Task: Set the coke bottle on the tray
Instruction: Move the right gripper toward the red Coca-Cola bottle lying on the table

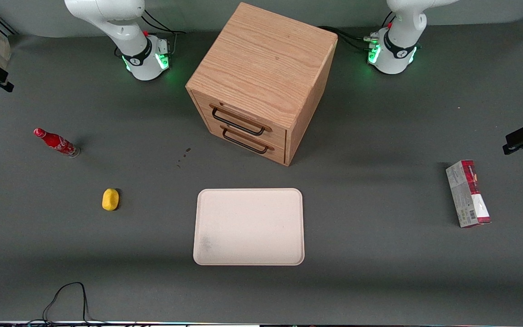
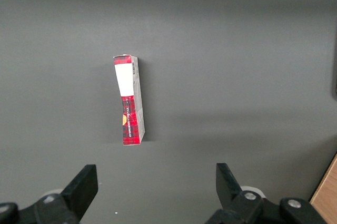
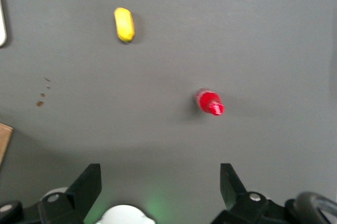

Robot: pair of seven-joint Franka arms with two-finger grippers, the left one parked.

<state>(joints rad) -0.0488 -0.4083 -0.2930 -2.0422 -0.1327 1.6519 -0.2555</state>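
A dark grey table is carrying everything — the coke bottle standing toward the working arm's end, a yellow lemon nearer the camera, the tray lying in front of a wooden cabinet, and a carton box resting toward the parked arm's end. The gripper is hanging spread above the bottle.

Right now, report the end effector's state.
Right end effector: open, holding nothing, high above the table over the upright coke bottle.

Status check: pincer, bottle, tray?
Pincer open, high above table. Coke bottle upright, untouched. Tray bare. Lemon beside route.
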